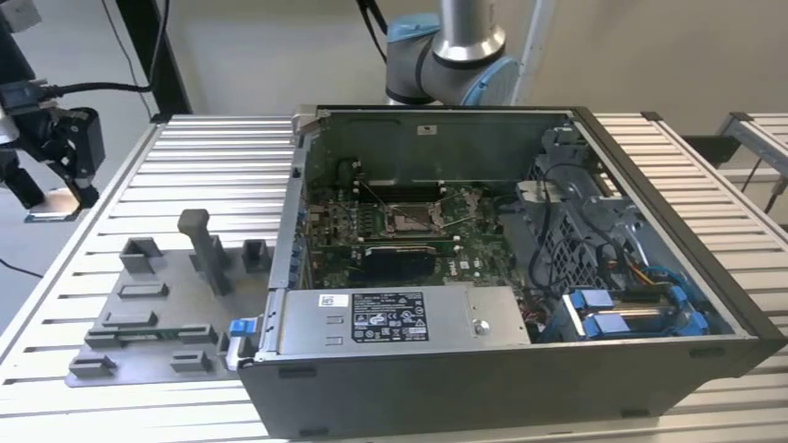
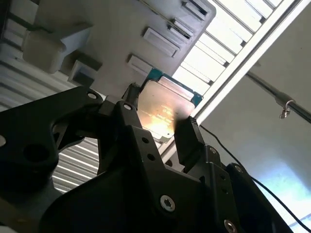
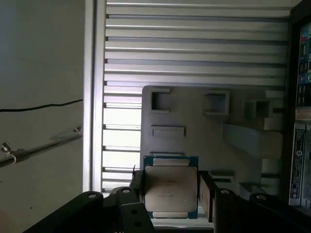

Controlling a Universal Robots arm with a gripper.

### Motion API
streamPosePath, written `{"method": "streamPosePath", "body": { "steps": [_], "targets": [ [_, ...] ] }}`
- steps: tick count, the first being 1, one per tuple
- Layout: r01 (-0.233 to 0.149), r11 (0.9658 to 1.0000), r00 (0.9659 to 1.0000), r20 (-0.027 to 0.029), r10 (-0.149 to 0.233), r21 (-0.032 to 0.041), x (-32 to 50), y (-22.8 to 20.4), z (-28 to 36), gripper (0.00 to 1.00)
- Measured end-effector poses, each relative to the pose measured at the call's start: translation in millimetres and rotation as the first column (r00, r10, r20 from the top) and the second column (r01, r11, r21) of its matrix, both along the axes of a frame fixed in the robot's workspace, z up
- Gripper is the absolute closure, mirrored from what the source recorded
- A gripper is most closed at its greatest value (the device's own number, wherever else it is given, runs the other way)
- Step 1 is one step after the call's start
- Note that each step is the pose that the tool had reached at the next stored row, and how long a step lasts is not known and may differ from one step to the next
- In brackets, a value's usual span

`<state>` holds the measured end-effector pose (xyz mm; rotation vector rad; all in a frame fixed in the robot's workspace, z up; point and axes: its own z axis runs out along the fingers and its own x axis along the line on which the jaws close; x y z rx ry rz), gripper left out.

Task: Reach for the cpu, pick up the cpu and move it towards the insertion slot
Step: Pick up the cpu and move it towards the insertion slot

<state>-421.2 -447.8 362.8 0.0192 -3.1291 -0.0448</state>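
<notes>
Black gripper (image 3: 172,189) pinches the one cpu (image 3: 171,182) by two edges; we log it pointing down at the exterior view's far left, well apart from the one insertion slot (image 1: 412,217).

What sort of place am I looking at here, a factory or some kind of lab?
Probably a robotics lab bench for computer assembly: a robot arm stands behind an open computer case on a slatted metal table, and the gripper holds a cpu.

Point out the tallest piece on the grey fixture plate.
The upright post near the middle of the fixture plate. It rises well above the low blocks around it.
</notes>
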Motion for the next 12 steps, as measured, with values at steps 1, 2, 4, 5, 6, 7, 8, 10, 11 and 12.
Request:
{"method": "streamPosePath", "body": {
  "steps": [1,2,4,5,6,7,8,10,11,12],
  "targets": [
    [0.0,1.0,1.0,0.0001,0.0,0.0,0.0,0.0,2.7,1.0],
    [0.0,1.0,1.0,0.0001,0.0,0.0001,0.0,0.0,5.2,1.0],
    [0.0,1.0,1.0,0.0,0.0,0.0,0.0,0.0,10.9,1.0],
    [0.0,1.0,1.0,0.0001,0.0,0.0001,0.0,0.0,13.0,1.0],
    [0.0,1.0,1.0,0.0001,0.0,0.0001,0.0,0.0,13.2,1.0],
    [0.0,1.0,1.0,0.0002,0.0,0.0001,0.0,0.0,13.1,1.0],
    [0.0,1.0,1.0,0.0002,0.0,0.0001,0.0,0.0,13.1,1.0],
    [0.0,1.0,1.0,0.0002,0.0,0.0001,0.0,0.0,13.1,1.0],
    [0.001,1.0,1.0,0.0001,-0.001,0.0,0.0,0.0,13.2,1.0],
    [0.001,1.0,1.0,0.0001,-0.001,0.0001,0.0,0.0,13.2,1.0]
  ]
}}
